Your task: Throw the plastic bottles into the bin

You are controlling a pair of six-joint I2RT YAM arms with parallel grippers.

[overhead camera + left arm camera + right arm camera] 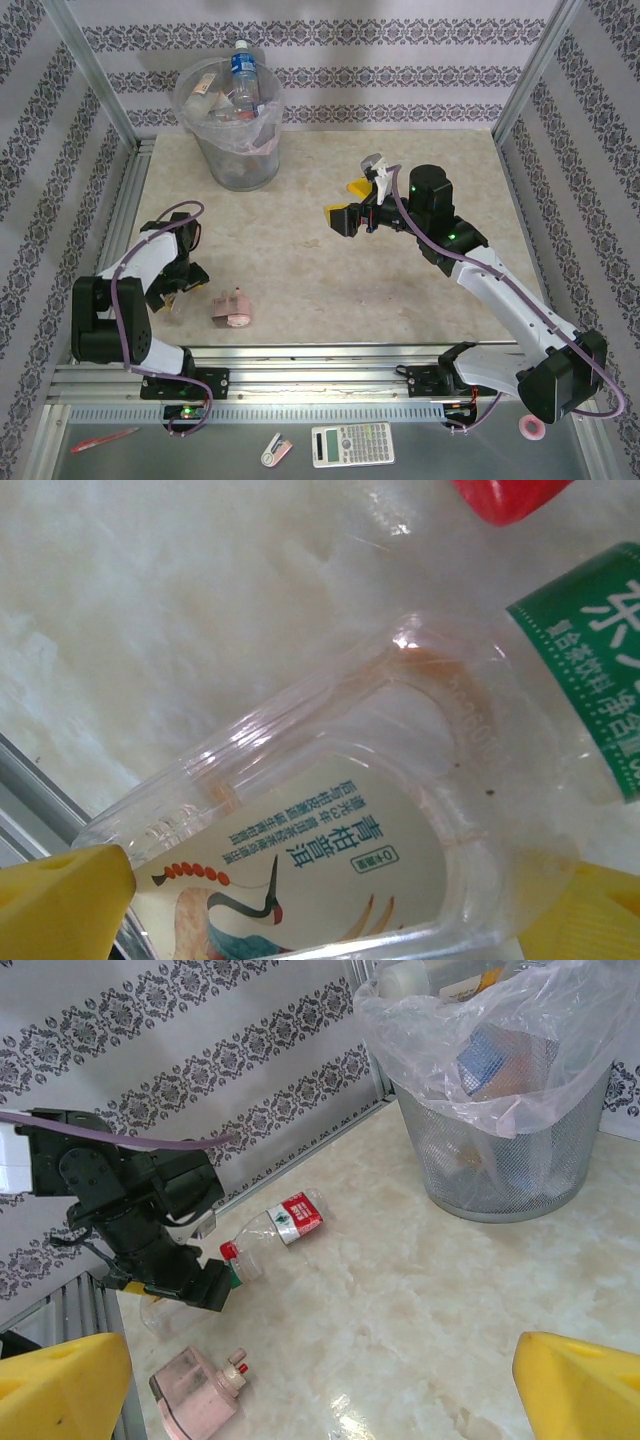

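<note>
The bin (pixel 228 125) is standing at the table's (pixel 400 290) far left, bottles (pixel 242 70) sitting inside. The left pincer (pixel 170 290) is straddling a bottle (pixel 330 850) by the left edge; a lumpy object (pixel 232 307) is lying just right. The right pincer (pixel 350 205) is hanging right of the bin.

Landmark: tall round grey mesh bin (pixel 228 160), clear bag liner.
Bin mouth crowded: bottles heaped to rim, blue-labelled clear plastic bottle (pixel 243 68) poking above it.
Right of bin: bare marble tabletop (pixel 330 280), wide passage as far as right gripper (pixel 347 200).
Near side of bin, well apart: red-labelled clear bottle (pixel 288 1220) lying flat; left gripper (pixel 170 295) low over cream-and-green-labelled clear bottle (pixel 585 660); pink lumpy object (pixel 232 307) just beside.
Left of bin: aluminium frame post (pixel 100 85), close.
Behind bin: patterned wall (pixel 400 40).
</note>
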